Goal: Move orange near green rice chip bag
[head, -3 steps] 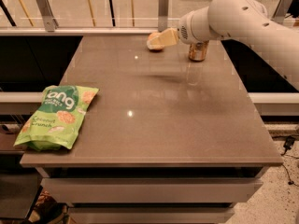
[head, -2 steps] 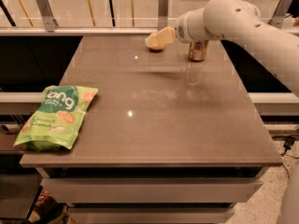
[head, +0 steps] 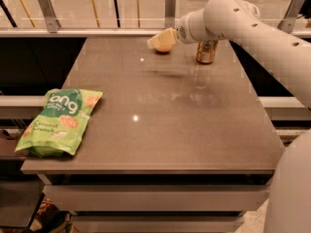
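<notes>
Pincer (head: 162, 39) at the orange (head: 163, 48)

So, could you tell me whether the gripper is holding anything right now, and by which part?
It is holding nothing: the gripper is right over the orange's top at the table's far edge, but it is wide open.
</notes>
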Controlling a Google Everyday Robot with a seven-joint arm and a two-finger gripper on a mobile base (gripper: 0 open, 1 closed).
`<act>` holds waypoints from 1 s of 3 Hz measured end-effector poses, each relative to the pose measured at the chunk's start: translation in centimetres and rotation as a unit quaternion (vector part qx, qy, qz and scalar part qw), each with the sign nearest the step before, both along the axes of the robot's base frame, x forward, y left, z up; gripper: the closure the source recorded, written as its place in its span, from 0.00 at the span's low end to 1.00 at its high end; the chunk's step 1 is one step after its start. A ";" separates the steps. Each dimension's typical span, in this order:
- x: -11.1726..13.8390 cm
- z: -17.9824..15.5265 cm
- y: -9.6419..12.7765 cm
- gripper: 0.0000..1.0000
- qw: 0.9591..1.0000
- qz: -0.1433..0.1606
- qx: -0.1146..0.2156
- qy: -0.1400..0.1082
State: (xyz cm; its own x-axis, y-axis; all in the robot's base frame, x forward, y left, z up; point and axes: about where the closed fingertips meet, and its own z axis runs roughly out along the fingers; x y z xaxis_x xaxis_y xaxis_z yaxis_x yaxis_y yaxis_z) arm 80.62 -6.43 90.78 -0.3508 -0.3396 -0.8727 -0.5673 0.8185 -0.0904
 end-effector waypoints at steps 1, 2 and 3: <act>0.4 -0.9 0.9 0.00 1.000 0.009 -0.013 0.017; 1.0 -1.8 1.4 0.00 0.999 0.013 -0.020 0.034; 1.7 -2.7 1.7 0.00 0.999 0.013 -0.021 0.042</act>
State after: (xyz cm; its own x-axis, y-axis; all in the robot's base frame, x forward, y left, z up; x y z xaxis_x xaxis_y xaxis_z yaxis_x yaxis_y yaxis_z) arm 82.30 -4.74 88.13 -0.4135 -0.3858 -0.8247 -0.5954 0.7998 -0.0756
